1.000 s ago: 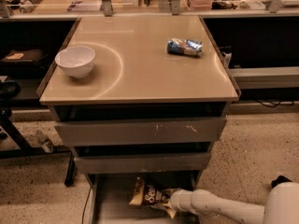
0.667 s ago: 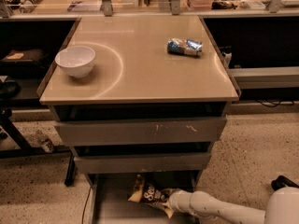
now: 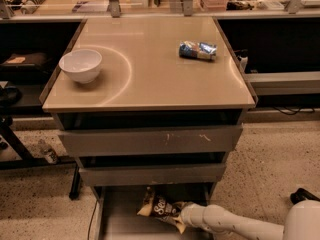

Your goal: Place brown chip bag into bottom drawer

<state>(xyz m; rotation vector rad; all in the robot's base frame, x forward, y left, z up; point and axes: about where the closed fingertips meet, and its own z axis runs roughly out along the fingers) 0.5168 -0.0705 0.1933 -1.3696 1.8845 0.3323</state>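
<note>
The brown chip bag [image 3: 158,208] lies tilted in the open bottom drawer [image 3: 120,219], below the two upper grey drawers. It is dark brown with cream ends and white lettering. My gripper [image 3: 183,218] reaches in from the lower right on a white arm and sits against the bag's right end, low over the drawer floor. The bag's right end is hidden behind the gripper.
A white bowl [image 3: 80,65] stands on the left of the tan cabinet top [image 3: 150,84]. A small blue-and-silver packet [image 3: 198,50] lies at its back right. Two upper drawers [image 3: 150,140] stick out slightly. Dark shelving flanks the cabinet on a speckled floor.
The bag and the gripper have barely shifted inside the bottom drawer. The bowl and the packet have not moved.
</note>
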